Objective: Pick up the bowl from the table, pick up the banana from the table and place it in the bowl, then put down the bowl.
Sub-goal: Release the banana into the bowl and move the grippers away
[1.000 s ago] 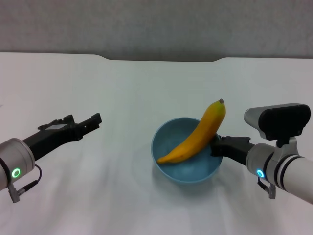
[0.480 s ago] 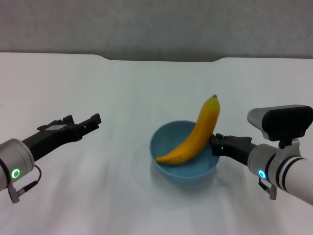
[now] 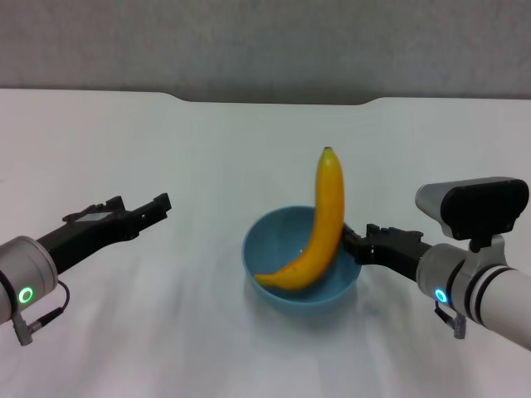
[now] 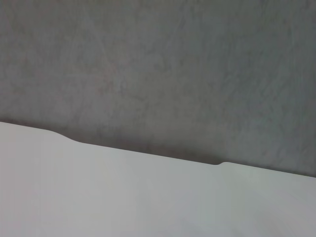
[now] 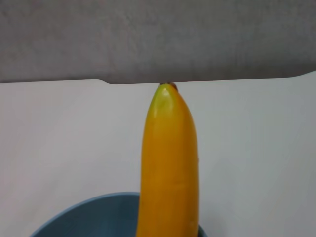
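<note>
**Banana in the bowl; setting it down is what remains**

We judge the last step is in hand: the curved, smooth-skinned yellow-orange banana (image 3: 315, 228) already rests in the round, glossy light-blue bowl (image 3: 286, 286), one end on the bowl's floor, the greenish tip leaning up past the rim. Our right gripper (image 3: 358, 246) is at the bowl's rim on the robot's right, starting to open, though the banana hides the contact. The bowl looks at or just above the matte white table (image 3: 207, 157); we cannot tell which. Next calls for a level release, since the tall banana could tip. Our left gripper (image 3: 153, 207) hovers well apart on the left; its fingers are wide open.
</note>
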Robot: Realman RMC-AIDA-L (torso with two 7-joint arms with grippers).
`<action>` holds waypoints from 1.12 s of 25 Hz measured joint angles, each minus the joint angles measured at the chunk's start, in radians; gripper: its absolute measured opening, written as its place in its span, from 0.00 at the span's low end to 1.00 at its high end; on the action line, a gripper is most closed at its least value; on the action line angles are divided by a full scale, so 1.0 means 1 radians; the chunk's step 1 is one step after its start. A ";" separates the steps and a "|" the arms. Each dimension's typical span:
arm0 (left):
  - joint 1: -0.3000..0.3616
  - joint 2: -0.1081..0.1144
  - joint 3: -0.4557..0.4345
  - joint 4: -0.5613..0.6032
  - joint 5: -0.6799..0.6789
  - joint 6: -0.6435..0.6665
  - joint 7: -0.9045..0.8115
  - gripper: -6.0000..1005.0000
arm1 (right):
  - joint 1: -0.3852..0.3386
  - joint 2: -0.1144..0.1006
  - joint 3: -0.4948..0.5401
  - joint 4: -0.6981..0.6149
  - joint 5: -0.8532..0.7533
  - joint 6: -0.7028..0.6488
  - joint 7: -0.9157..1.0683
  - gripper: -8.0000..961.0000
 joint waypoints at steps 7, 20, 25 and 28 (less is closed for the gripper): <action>0.002 0.000 -0.001 0.000 0.000 0.000 0.000 0.89 | -0.015 -0.001 -0.006 0.029 -0.048 0.000 -0.003 0.45; 0.002 0.000 -0.002 0.001 0.000 0.002 0.000 0.89 | -0.071 -0.001 -0.004 0.122 -0.136 -0.007 -0.005 0.74; 0.002 0.000 -0.010 0.004 0.000 0.002 0.004 0.89 | -0.133 -0.001 0.002 0.202 -0.211 -0.009 -0.007 0.74; 0.003 -0.001 -0.027 0.012 -0.001 -0.003 0.007 0.89 | -0.184 -0.004 0.012 0.266 -0.259 -0.003 -0.006 0.74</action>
